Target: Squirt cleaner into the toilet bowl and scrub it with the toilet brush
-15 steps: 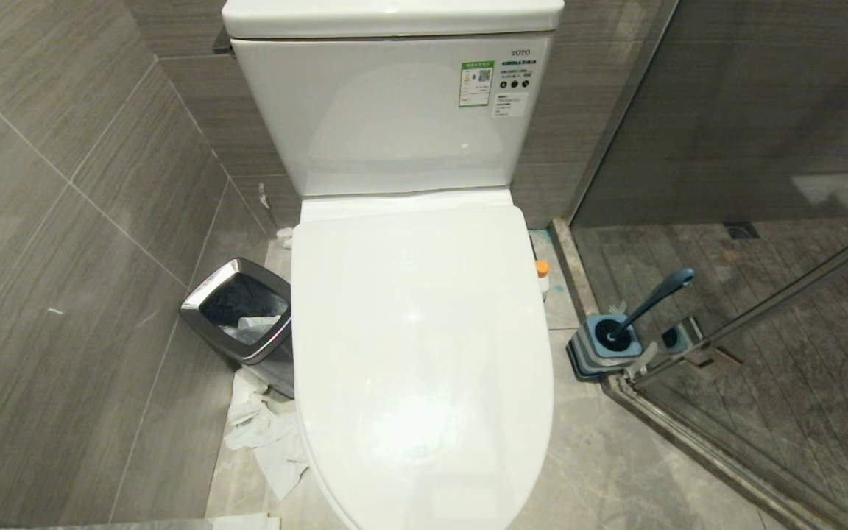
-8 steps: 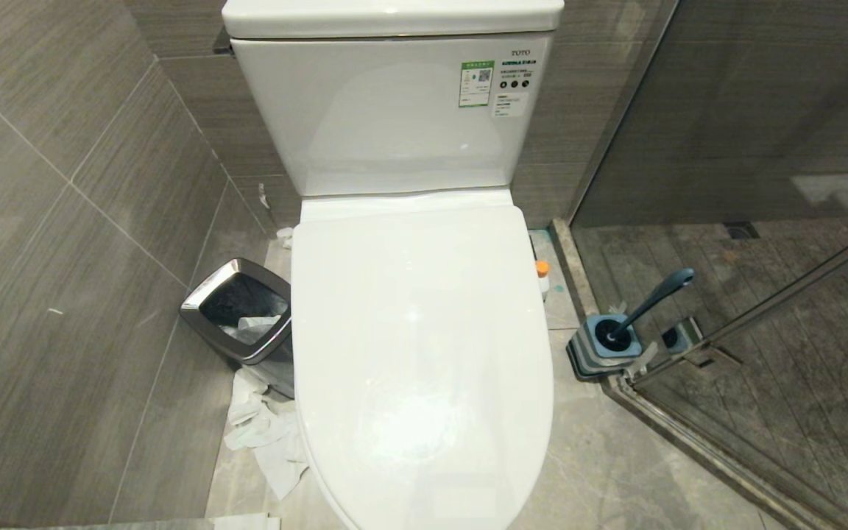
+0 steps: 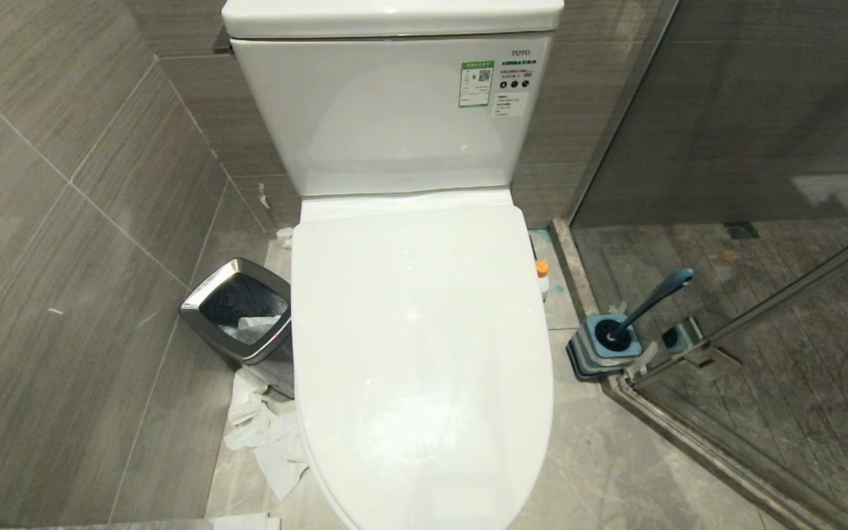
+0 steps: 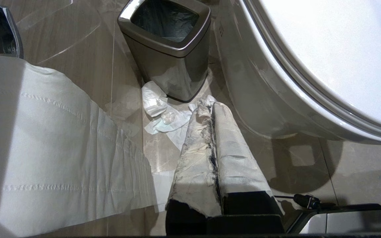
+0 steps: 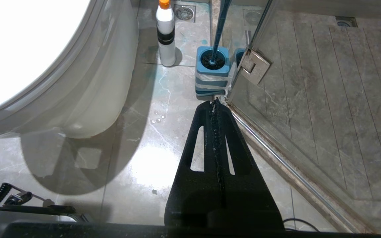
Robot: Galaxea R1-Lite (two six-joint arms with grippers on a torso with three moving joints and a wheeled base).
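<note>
Nothing has moved, so no step has begun: both arms hang low, left end effector [image 4: 212,109] and right end effector [image 5: 214,105] clenched empty, toilet bowl [image 3: 424,353] lid down, toilet brush [image 3: 652,298] in its holder [image 3: 604,350], cleaner [image 3: 542,274] just beyond on the floor.

Grey floor [image 3: 615,471] bears cleaner [image 5: 165,33], bin [image 3: 240,313], perhaps crumpled tissue [image 3: 266,438].

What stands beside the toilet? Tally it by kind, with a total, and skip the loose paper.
Cleaner bottle: 1
Toilet brush: 1
Brush holder: 1
Waste bin: 1
Total: 4
</note>
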